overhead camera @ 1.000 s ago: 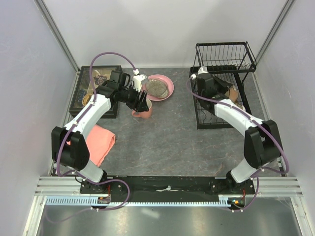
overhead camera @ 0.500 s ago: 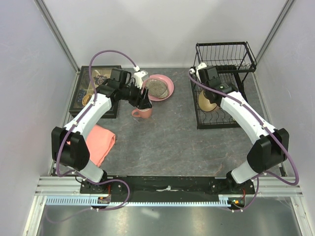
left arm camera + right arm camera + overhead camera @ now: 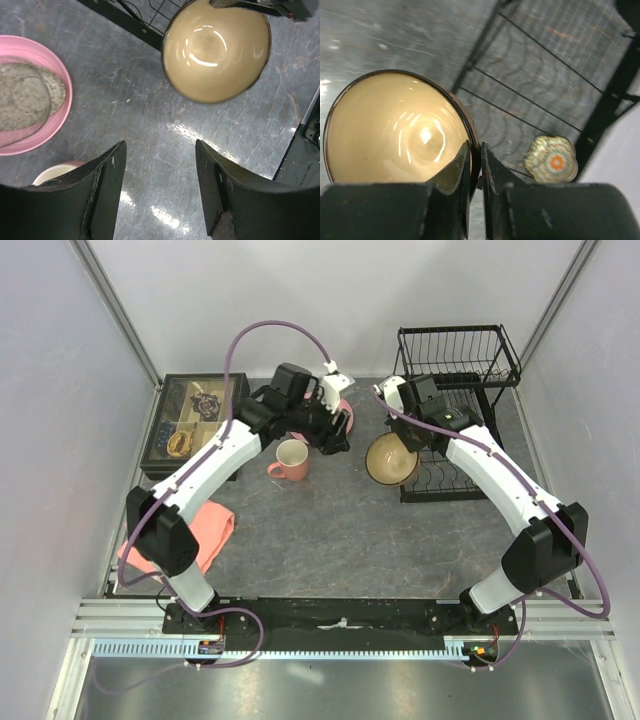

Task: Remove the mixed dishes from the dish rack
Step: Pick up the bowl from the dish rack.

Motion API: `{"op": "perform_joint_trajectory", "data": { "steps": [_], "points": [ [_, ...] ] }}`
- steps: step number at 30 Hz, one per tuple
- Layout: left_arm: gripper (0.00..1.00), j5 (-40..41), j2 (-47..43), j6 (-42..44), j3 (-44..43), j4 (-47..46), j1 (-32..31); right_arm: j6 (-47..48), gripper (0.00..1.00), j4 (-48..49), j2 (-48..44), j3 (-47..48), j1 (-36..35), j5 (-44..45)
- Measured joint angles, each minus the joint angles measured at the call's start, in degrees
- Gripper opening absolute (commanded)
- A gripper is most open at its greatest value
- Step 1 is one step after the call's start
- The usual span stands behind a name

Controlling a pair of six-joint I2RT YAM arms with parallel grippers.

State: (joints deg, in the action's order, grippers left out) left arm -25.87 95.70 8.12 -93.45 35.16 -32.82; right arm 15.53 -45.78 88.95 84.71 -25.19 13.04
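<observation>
Grey, marble-veined table (image 3: 330,530) lies between pale, smooth walls with metal corner posts. Nearest the arm bases, a soft salmon cloth (image 3: 207,533) lies rumpled beside the left arm. Farther in, the salmon mug (image 3: 291,459) stands upright, just behind the left gripper (image 3: 160,147), whose black fingers are spread wide around nothing.

Ahead of those fingers and to their right is the bowl (image 3: 216,50), round, glossy and tan with a dark rim. The right gripper (image 3: 475,149) pinches that rim between its fingers. The bowl is tilted, and whether it touches the table is hard to judge.

Left of the left fingers, the speckled plate (image 3: 22,100) sits inside the pink plate (image 3: 47,134). Beyond the right fingers stands the black wire dish rack (image 3: 458,358), with a small flower-patterned piece (image 3: 551,159) on its wires. A dark compartmented tray (image 3: 190,420) sits far left.

Half a second ago the bowl was inside the rack's lower tier; now it is out, left of the rack. The left gripper, then over the mug, has swung past it toward the bowl.
</observation>
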Motion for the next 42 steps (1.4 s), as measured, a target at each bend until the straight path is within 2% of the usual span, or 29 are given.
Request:
{"op": "perform_joint_trajectory", "data": {
  "steps": [8, 24, 28, 32, 40, 42],
  "points": [
    [0.64, 5.2, 6.7, 0.0, -2.8, 2.7, -4.6, -1.6, 0.00, -0.5, -0.3, 0.6, -0.1, -9.2],
    [0.64, 9.9, 7.8, -4.9, -4.4, 2.2, -6.2, -6.8, 0.00, 2.7, -5.6, -1.0, 0.0, -18.3],
    [0.56, 10.7, 8.0, -5.6, -4.4, 1.9, -6.4, -7.9, 0.00, 3.7, -5.7, -2.5, -0.1, -20.0],
    [0.40, 10.9, 8.8, -6.0, -4.4, 1.4, -6.6, -8.3, 0.00, 4.8, -6.3, -4.1, -0.1, -20.1],
    [0.30, 10.4, 8.9, -6.6, -2.8, 0.0, -7.1, -8.7, 0.00, 5.4, -7.7, -4.9, -0.1, -19.9],
    [0.24, 10.2, 8.9, -6.7, -2.6, -0.1, -7.2, -8.8, 0.00, 5.5, -7.8, -4.9, -0.1, -19.9]
  ]
}}
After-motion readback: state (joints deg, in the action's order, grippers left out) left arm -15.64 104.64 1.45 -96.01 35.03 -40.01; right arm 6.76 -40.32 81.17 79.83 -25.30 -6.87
